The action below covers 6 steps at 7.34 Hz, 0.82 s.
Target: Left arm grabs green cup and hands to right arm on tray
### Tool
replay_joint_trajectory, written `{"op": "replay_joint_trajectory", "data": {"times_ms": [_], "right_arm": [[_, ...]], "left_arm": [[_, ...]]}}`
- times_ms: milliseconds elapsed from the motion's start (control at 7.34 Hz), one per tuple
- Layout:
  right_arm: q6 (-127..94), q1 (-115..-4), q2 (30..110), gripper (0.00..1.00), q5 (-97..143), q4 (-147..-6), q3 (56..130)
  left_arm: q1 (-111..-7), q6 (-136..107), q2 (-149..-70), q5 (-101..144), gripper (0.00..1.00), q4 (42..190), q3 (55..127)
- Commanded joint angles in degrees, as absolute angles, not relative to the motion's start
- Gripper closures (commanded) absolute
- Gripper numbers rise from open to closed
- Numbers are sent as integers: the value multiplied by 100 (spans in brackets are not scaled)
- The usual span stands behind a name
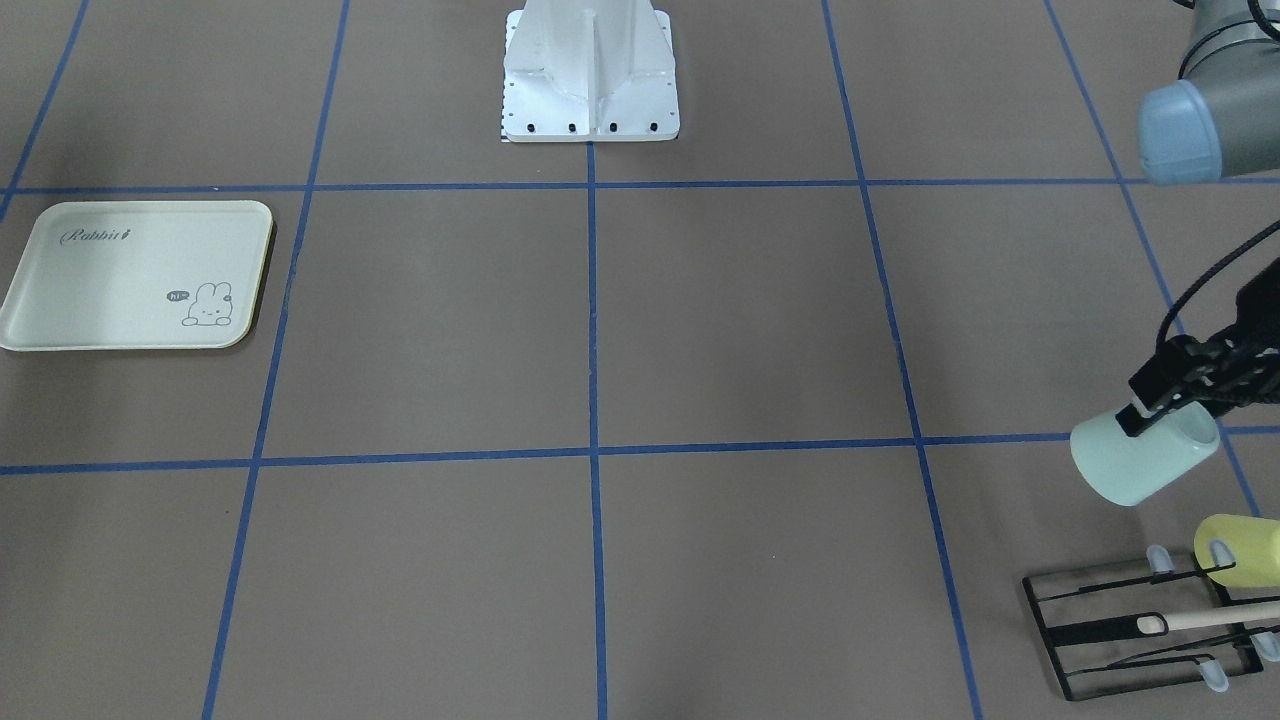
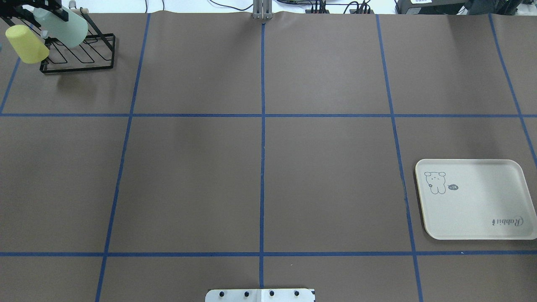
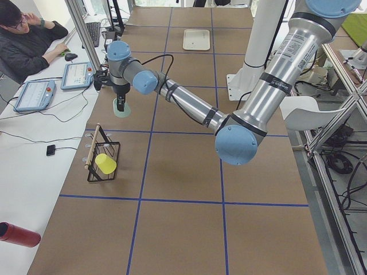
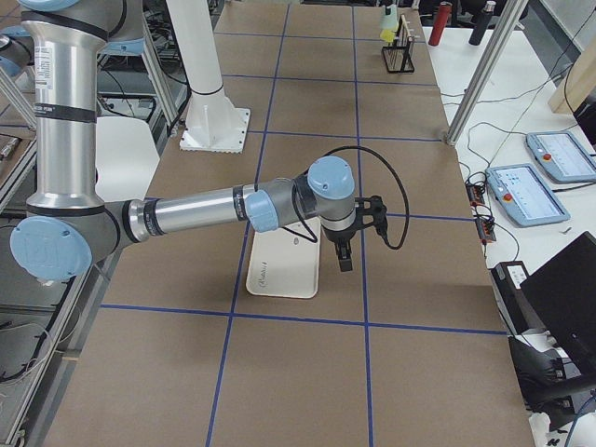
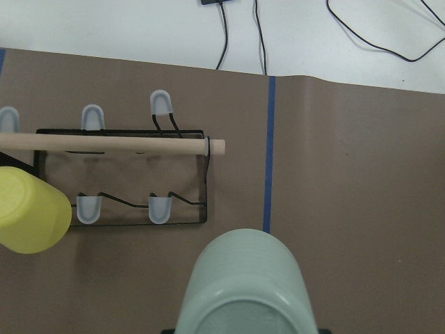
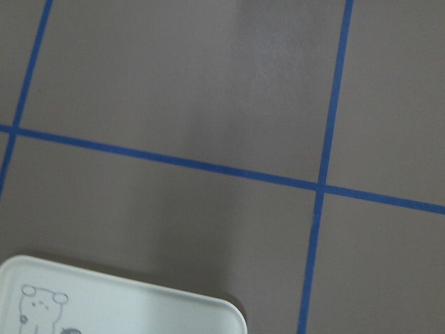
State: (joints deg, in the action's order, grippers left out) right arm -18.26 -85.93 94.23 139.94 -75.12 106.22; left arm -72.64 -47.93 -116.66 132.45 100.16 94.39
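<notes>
The green cup (image 1: pixel 1140 462) is gripped by the left gripper (image 1: pixel 1158 415). One finger is pressed on the outer wall and the other, it seems, is set against its opposite side. The cup is held tilted and appears to be lifted off the table. In the overhead view it is found near the table's far left corner, at about 10 o'clock from the centre. The tray (image 2: pixel 474 209) lies toward 4 o'clock, well apart.

The step in hand is judged to be the carry toward the handover. The grip should be kept firm, since the smooth wall could slip. The cup is best swung away from the rack (image 1: pixel 1090 632) first, then taken toward 4 o'clock. A bare stretch of wall should be offered to the right gripper (image 4: pixel 343 259). Release is best delayed until that second grasp is seen to be closed.

The right gripper is seen only in the right side view, hanging beside the tray's edge. Whether it is spread or closed cannot be told.

In the front view the rack lies at 6 o'clock from the green cup. A yellow cup (image 1: pixel 1240 550) is hung on it and a dowel (image 1: pixel 1215 618) is laid across it. These are the nearest things to be struck. An operator (image 3: pixel 28 40) is seated beyond the table.
</notes>
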Motion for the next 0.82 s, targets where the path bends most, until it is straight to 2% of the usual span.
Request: {"op": "replay_joint_trajectory", "data": {"times_ms": [0,272,681], "right_arm": [[-3167,-8377,9396,0,14212,-6631,10643],[-4974,-7983,9387,0,14203,-5290,10644],[-7631,-7402,8957,0,14186,-3582,10635]], "left_arm": [[-6849,-6173,-11348,13236,77,10982,9781],[-6602,-7376,-11233,13315,77,11783,9983],[-5970,-9126,-11232,13316,76,12417,10571]]}}
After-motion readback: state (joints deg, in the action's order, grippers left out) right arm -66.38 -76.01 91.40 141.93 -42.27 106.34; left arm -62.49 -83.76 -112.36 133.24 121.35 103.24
